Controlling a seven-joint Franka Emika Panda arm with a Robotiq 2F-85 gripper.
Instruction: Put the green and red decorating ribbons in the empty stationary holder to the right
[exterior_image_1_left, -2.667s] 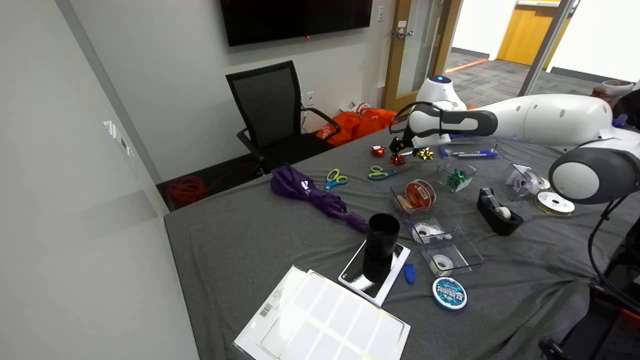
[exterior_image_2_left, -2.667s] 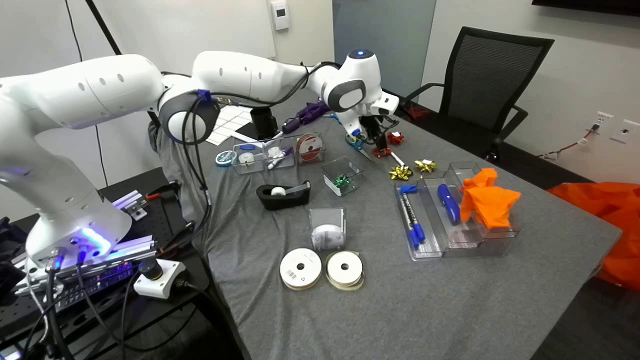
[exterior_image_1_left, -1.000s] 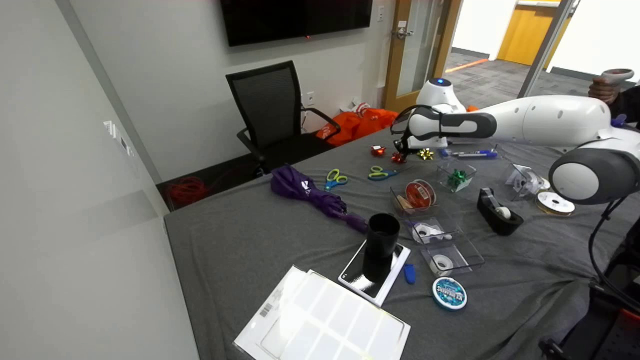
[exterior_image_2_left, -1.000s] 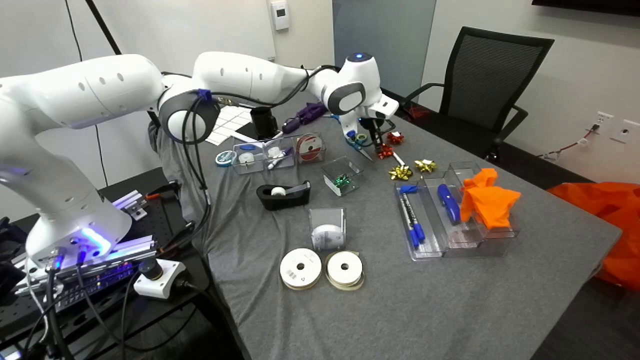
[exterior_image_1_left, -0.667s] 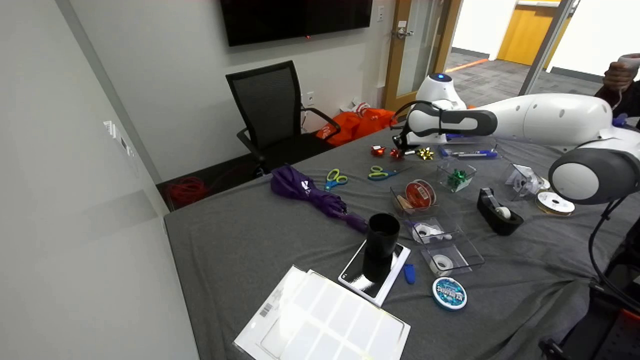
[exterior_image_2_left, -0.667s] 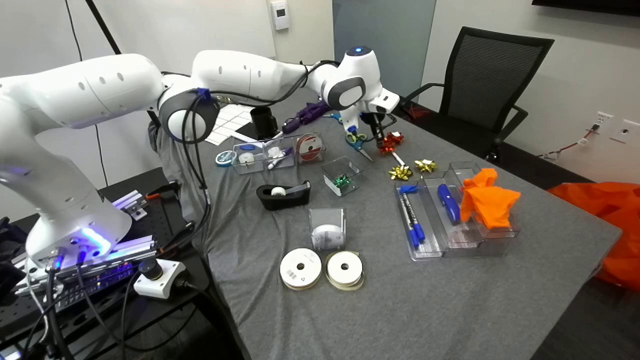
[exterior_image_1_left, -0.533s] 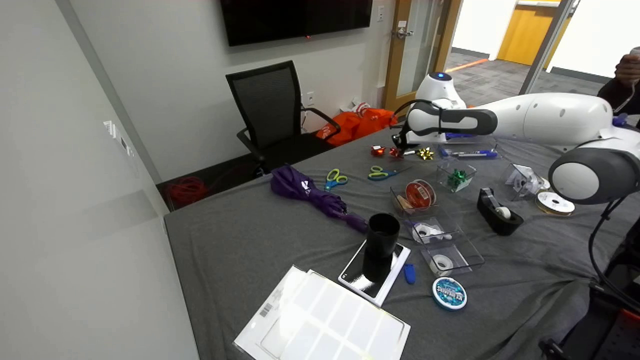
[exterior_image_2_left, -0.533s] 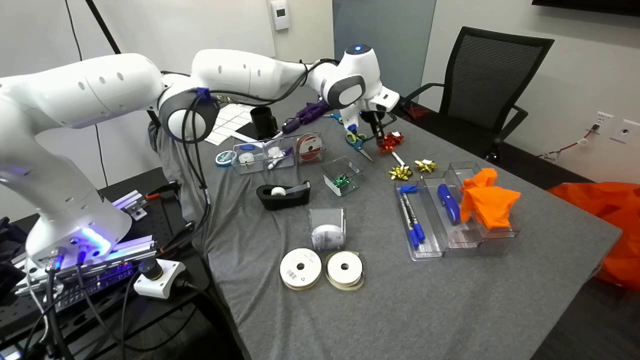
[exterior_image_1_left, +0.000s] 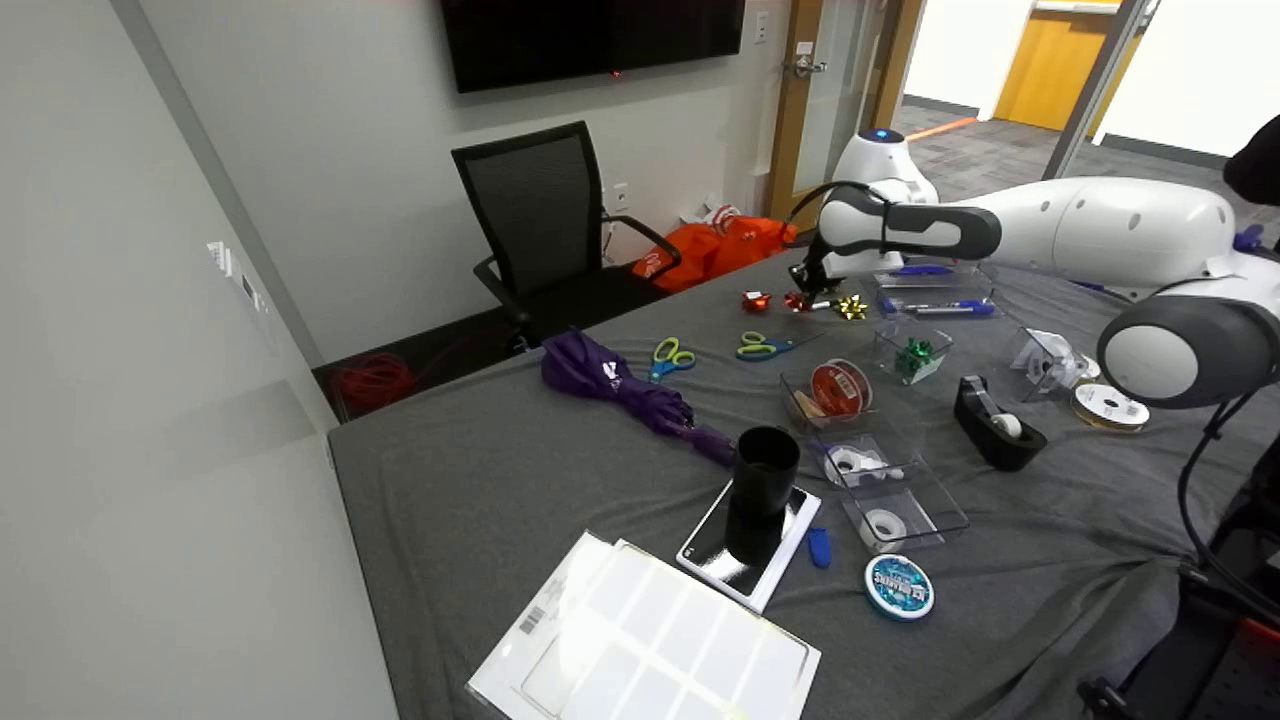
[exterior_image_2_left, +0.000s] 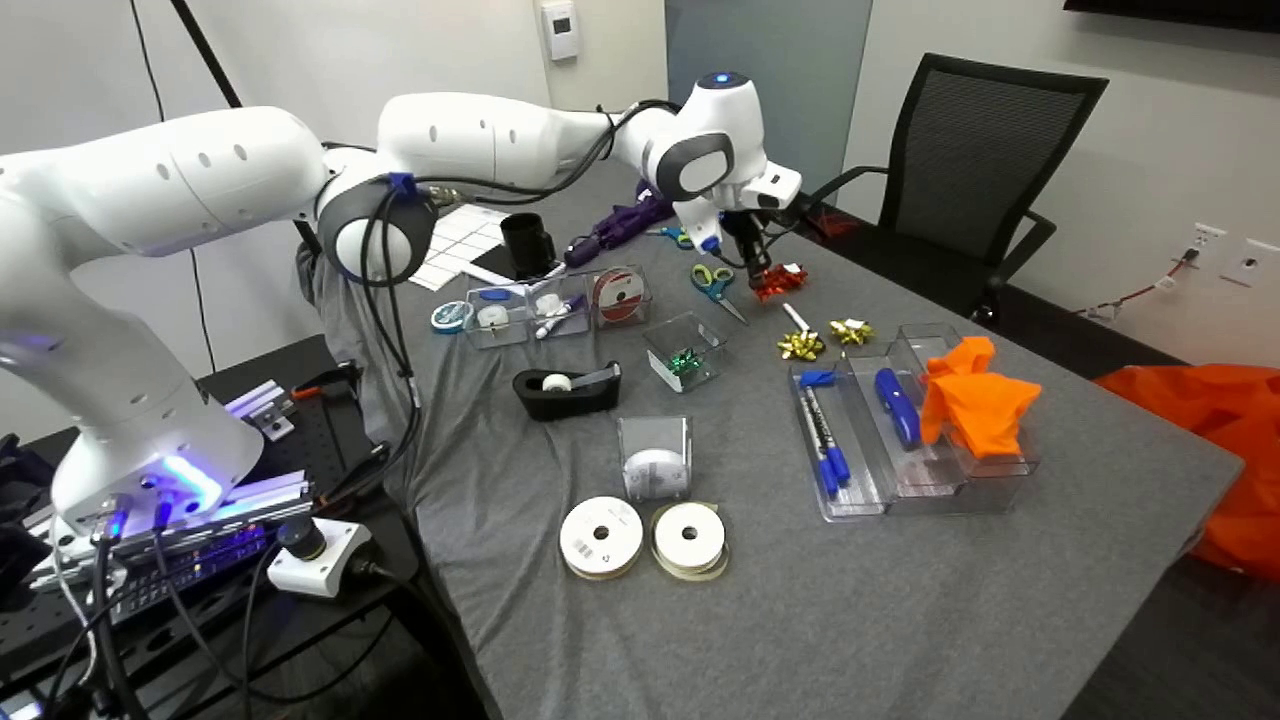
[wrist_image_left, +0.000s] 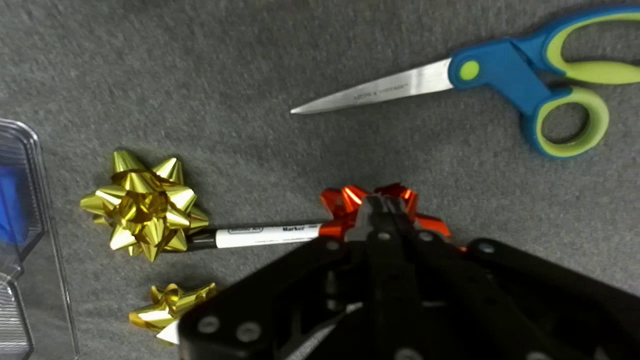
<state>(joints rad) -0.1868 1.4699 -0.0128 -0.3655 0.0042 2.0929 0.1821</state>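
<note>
A shiny red ribbon bow (wrist_image_left: 352, 194) is at the tips of my gripper (wrist_image_left: 385, 201) in the wrist view; the closed fingers cover its middle. In an exterior view the same bow hangs at the gripper (exterior_image_2_left: 757, 280), apparently just off the cloth. Another red ribbon bow (exterior_image_1_left: 757, 302) lies on the table close beside it. The stationary holder, a small clear box (exterior_image_2_left: 700, 338), has the green ribbon bow (exterior_image_2_left: 685, 362) inside. That green bow also shows in the other camera's view, as a green ribbon (exterior_image_1_left: 915, 352).
A white marker (wrist_image_left: 270, 236) lies under the gripper, its end covered by the red bow. Gold bows (wrist_image_left: 142, 205) sit nearby. Scissors (wrist_image_left: 530, 80), a divided clear tray (exterior_image_2_left: 945, 490), a black tape dispenser (exterior_image_2_left: 565, 400) and a purple umbrella (exterior_image_1_left: 620, 385) surround the spot.
My gripper has risen a little, and the red bow at its tips has moved along with it, away from its earlier spot on the table. The second red bow stays put.
</note>
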